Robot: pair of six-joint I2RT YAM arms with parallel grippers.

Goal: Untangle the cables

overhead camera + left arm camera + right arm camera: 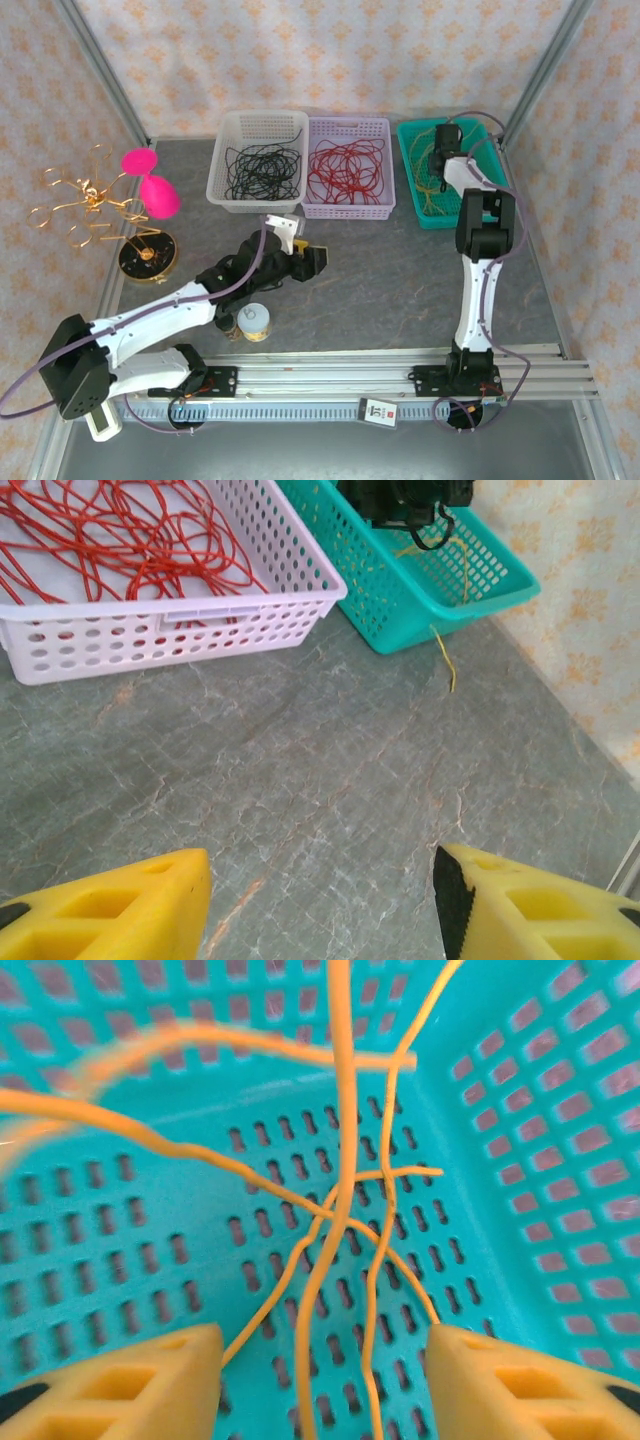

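Release, seemingly: right claw (pixel 320 1370) gapes empty above cables (pixel 340 1160) in teal basket (pixel 560 1160), left claw (pixel 322 880) likewise spread; lift clear next.

Yellow cables (pixel 341 1080) leave the right wrist view's edges (upper-left strand blurred).

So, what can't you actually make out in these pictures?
Top view: the right arm covers part of the teal basket and its yellow cables.
Right wrist view: the cables' upper-left stretch is blurred; ends run off the edges.
Left wrist view: the top edge cuts off the right end effector.
Top view: the pale round object by the left arm is too small to identify.
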